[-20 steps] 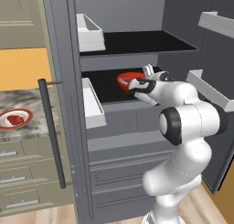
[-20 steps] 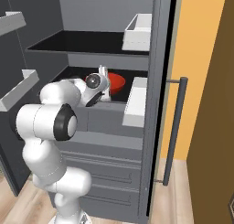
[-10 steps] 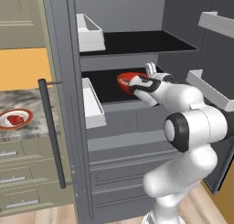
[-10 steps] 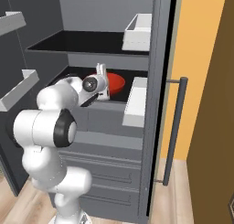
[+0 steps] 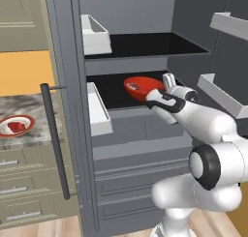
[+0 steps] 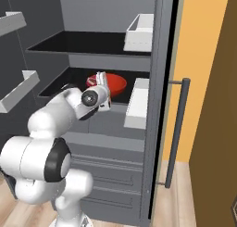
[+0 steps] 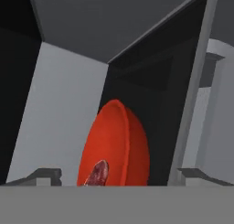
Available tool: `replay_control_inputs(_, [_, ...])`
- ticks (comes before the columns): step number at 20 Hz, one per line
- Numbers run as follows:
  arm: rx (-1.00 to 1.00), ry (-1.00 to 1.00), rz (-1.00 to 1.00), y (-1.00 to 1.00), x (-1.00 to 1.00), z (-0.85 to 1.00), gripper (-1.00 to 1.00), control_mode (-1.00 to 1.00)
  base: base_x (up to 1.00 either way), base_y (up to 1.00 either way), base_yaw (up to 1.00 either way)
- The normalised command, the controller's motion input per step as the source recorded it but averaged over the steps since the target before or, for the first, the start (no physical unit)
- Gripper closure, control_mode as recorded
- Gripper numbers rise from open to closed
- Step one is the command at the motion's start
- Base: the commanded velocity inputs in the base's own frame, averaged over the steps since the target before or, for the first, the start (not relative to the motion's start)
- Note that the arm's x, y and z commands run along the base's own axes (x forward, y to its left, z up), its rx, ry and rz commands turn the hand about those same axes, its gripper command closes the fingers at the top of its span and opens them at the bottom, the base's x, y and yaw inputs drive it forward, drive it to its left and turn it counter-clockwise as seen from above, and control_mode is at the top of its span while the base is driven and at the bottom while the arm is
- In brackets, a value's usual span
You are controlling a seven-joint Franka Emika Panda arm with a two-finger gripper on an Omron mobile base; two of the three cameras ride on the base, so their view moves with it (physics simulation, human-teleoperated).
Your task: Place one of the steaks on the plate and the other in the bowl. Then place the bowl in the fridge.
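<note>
Inside the open fridge: all action at this moment was confined to the lower dark shelf.
Fridge (image 5: pixel 68 62): both doors were found swung wide; white door bins (image 5: pixel 99 116) were seen on either side, and drawers lay below the shelves.
Arm: it was reached forward to the shelf front, with the base parked squarely before the fridge.
Change over the last second: the hand was drawn back slightly from the bowl and the fingers were spread a little wider; the bowl itself was not moved.
Meaning for the task: the bowl was judged delivered and let go, so the final step appeared done, with only the withdrawal of the arm left.
Bowl (image 5: pixel 142 87): it was seated on the lower shelf (image 6: pixel 69 80), toward its front, and looked tilted in the left base view.
Bowl contents: one dark red steak (image 7: pixel 97 173) was seen lying in it from the hand view.
Plate (image 5: pixel 14 126): it was left on the marbled counter (image 5: pixel 24 108), well apart from the fridge.
Plate contents: the bright red steak (image 5: pixel 16 126) was resting on its white centre.
Gripper (image 5: pixel 164 88): the fingers were released and held nothing, just beside the bowl's near rim; whether a fingertip touched the rim could not be told.
</note>
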Motion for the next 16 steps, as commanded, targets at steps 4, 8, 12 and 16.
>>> replay_control_inputs(4, [-0.06,0.39,0.0,0.06,-0.49,1.0,-1.0,-1.0,0.0,0.0,0.0])
replay_control_inputs(8, [-0.02,0.49,0.0,0.1,-0.41,1.0,-1.0,-1.0,0.0,0.0,0.0])
replay_control_inputs(12, [0.02,0.4,0.07,-0.01,-0.44,0.82,-1.0,-1.0,0.0,0.0,0.0])
replay_control_inputs(16, [0.05,-0.01,0.36,-0.07,-0.98,0.01,-1.0,-1.0,0.0,0.0,0.0])
